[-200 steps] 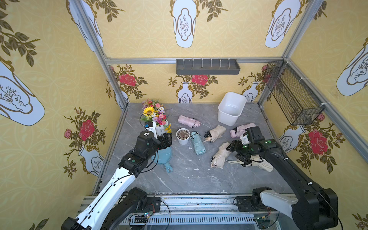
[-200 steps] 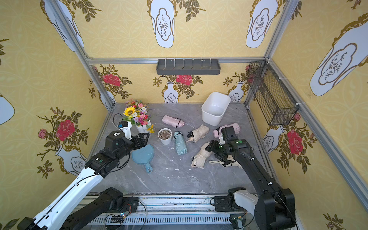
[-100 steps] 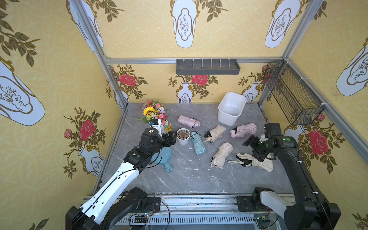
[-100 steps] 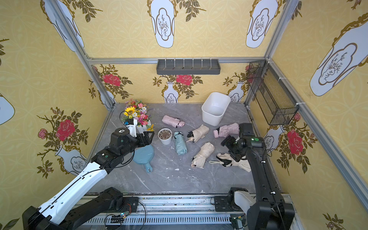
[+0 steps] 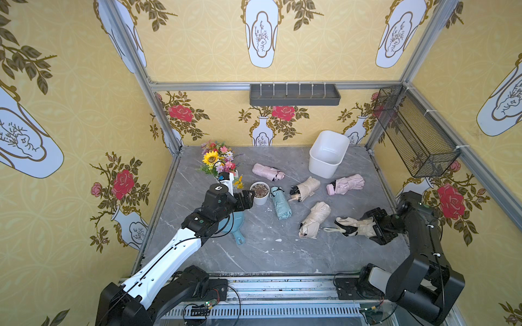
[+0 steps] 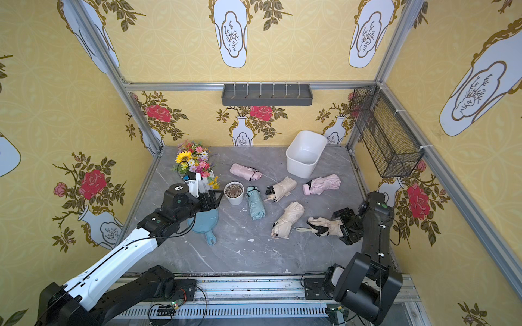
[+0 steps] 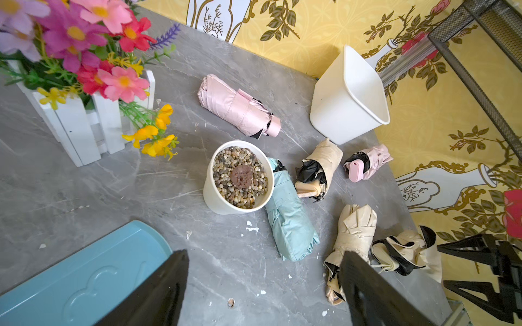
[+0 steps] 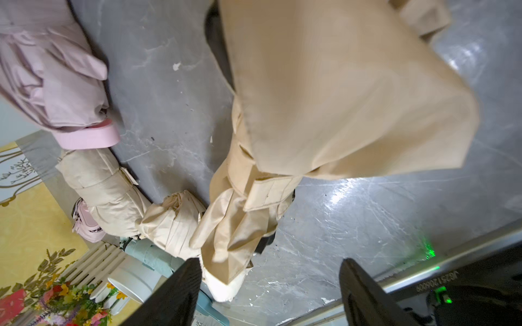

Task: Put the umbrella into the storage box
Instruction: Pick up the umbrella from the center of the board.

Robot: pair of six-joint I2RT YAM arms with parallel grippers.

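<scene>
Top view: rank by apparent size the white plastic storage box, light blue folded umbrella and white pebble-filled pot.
1. white plastic storage box
2. light blue folded umbrella
3. white pebble-filled pot
The box is farthest back yet looks largest, so the order holds.

right gripper [image 5: 375,227] swung back to beige umbrella [image 5: 357,225] end; left gripper [image 5: 249,199] neared pot [image 5: 260,201]

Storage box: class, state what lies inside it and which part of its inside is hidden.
In both top views the storage box holds nothing visible: only bare white inner walls and floor. Its near wall hides the strip of floor just behind it.
</scene>
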